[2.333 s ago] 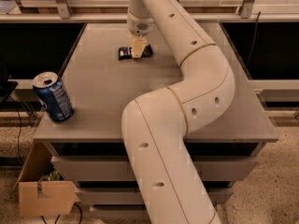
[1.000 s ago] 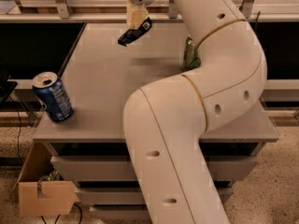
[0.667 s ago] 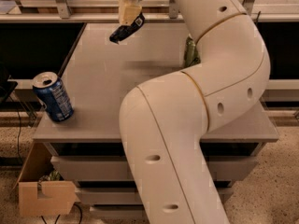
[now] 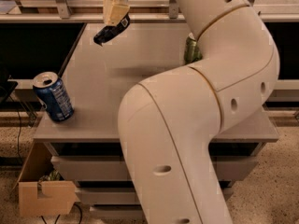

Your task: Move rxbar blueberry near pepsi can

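Note:
The rxbar blueberry (image 4: 110, 31) is a dark navy wrapper, tilted and held in the air above the far left part of the grey table (image 4: 140, 55). My gripper (image 4: 115, 18) is shut on its middle, well above the tabletop. The pepsi can (image 4: 53, 97), blue with a silver top, stands upright at the table's front left corner, well forward and left of the bar. My large white arm (image 4: 196, 115) fills the middle and right of the view.
A green can (image 4: 191, 50) stands on the table's right side, mostly hidden behind my arm. A cardboard box (image 4: 42, 195) sits on the floor below the front left corner. A metal rail and shelf run behind the table.
The gripper lifted the bar off the far part of the table and carried it up and to the left. The pepsi can has not moved.

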`<move>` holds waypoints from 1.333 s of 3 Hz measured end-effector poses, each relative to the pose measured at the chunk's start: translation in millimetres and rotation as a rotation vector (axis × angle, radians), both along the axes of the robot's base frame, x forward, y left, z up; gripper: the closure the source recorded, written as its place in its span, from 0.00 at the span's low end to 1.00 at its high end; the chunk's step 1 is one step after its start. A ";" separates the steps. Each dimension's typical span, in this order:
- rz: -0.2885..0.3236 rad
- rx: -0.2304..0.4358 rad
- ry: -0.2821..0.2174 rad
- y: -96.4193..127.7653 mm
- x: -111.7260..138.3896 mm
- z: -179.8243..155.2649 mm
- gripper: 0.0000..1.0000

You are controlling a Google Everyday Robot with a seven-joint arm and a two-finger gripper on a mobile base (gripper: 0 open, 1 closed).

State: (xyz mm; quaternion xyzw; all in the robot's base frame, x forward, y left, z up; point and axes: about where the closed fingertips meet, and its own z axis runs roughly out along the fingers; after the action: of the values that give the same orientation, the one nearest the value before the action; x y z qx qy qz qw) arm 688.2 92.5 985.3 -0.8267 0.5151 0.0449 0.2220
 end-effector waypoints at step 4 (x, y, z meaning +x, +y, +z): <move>0.070 0.089 0.012 46.7 -35.1 -20.2 1.00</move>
State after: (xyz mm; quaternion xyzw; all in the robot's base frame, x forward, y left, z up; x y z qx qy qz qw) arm 653.1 139.2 965.2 -0.8332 0.4847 0.0805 0.2536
